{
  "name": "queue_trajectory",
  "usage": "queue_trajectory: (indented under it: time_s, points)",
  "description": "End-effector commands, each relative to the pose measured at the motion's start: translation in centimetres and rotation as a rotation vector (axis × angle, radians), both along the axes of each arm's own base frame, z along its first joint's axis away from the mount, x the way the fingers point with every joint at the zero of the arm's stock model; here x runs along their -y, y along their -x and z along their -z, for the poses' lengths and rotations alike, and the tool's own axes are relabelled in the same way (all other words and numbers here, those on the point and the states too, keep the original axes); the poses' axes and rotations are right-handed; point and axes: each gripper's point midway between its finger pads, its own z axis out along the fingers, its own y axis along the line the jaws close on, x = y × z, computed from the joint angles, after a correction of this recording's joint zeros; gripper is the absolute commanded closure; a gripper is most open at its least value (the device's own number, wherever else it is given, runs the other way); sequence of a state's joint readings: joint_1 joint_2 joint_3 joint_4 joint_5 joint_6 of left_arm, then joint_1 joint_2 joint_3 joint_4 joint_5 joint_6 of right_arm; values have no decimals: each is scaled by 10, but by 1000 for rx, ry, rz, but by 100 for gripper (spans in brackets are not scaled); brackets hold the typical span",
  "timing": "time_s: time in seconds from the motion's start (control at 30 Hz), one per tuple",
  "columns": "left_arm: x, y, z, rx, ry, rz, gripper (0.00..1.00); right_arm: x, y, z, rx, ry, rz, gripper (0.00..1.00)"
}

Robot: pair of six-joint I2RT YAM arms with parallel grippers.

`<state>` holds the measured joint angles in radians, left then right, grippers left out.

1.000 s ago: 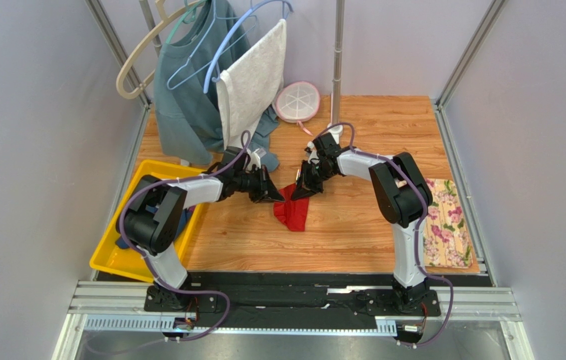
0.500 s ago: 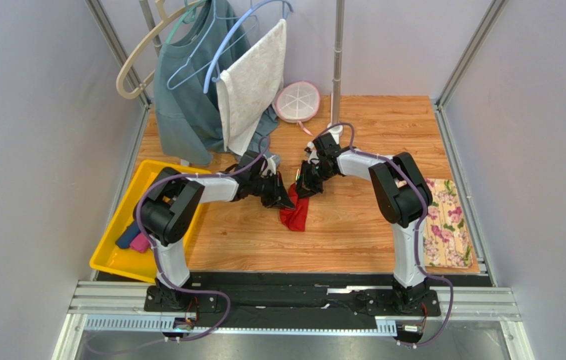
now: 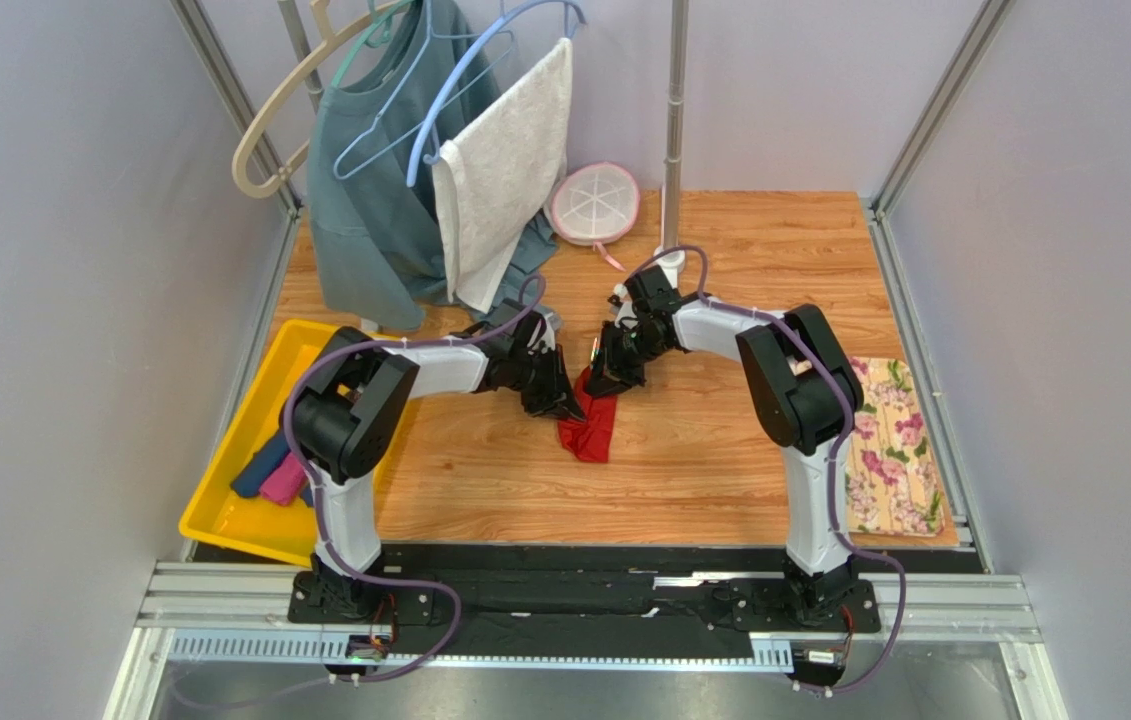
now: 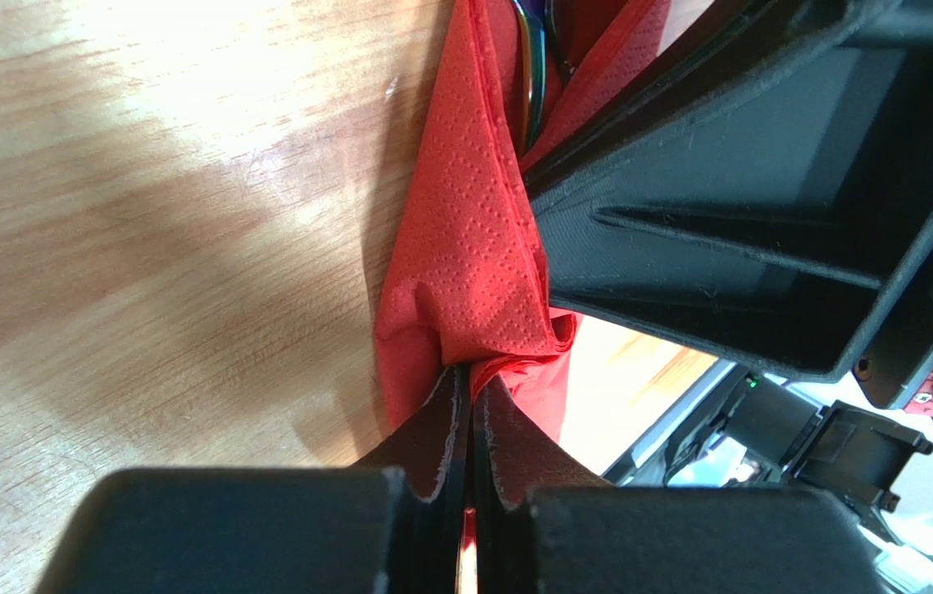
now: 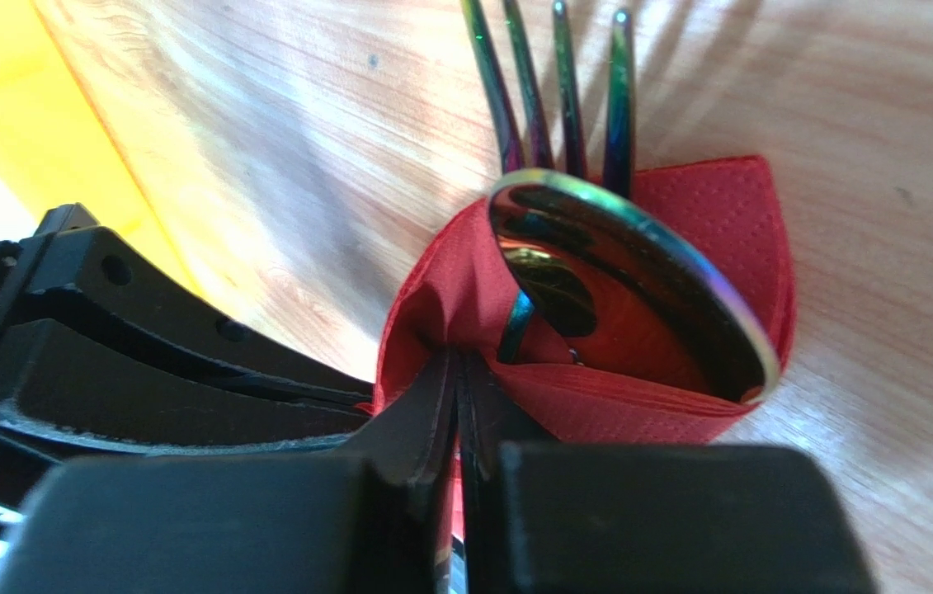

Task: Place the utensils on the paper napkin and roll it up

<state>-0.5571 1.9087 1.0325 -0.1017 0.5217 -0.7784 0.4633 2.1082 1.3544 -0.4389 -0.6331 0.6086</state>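
"Red paper napkin (image 3: 588,429), thin and plain: where does it lie?"

"Near the middle of the wooden worktop (image 3: 737,480), bunched into a loose fold. It is well apart from the yellow plastic tray (image 3: 211,518) at the left edge and the floral beige cloth (image 3: 887,450) at the right edge."

"And the shiny metal utensils (image 5: 632,285) with the rainbow sheen?"

"Inside the fold. The right wrist view shows a spoon bowl (image 5: 558,291) cupped by the paper, with fork tines (image 5: 617,111) poking out past its edge over bare wood."

"What are the arms doing?"

"The left gripper (image 3: 564,398) is closed tight on a pleat of the napkin. The right gripper (image 3: 604,375) is clamped on the paper just beside the spoon bowl. The two stand close together at the napkin's far end."

"So which step is this?"

"I judge the placing done and the rolling under way. The paper wraps the cutlery but is no neat roll yet."

"Next move?"

"Likely both pinches must turn the paper over the cutlery together, keeping it snug. Thin paper could tear if they pull apart, and the tines may slip out."
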Motion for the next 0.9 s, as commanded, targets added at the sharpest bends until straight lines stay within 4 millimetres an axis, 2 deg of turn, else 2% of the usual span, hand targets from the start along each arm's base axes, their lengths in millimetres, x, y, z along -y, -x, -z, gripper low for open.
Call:
queue_trajectory:
  time_s: [0.0,0.17,0.27,0.33,0.47,0.5,0.57,0.63,0.87]
  points:
    - [-23,7,32,-58,-151,-27,100,10,7,2,-12,79,-18,89]
    - [-23,5,31,-67,-155,-39,100,3,-1,-52,62,-22,-29,71]
    - [-22,5,31,-66,-150,-39,100,4,-2,-71,61,-94,-20,74]
    - [-22,5,32,-70,-151,-42,100,12,-3,-78,53,-117,14,76]
    - [-19,3,30,-65,-132,-50,100,21,-4,-70,14,-168,62,88]
    - [-18,2,30,-64,-127,-50,100,25,-1,-58,-16,-162,73,90]
    - [-16,1,29,-62,-122,-53,100,22,-1,-52,-41,-182,74,94]
    - [-15,-1,27,-61,-119,-52,100,21,3,-40,-88,-188,89,95]
    - [-13,-2,27,-57,-114,-52,100,17,1,-19,-136,-211,109,99]
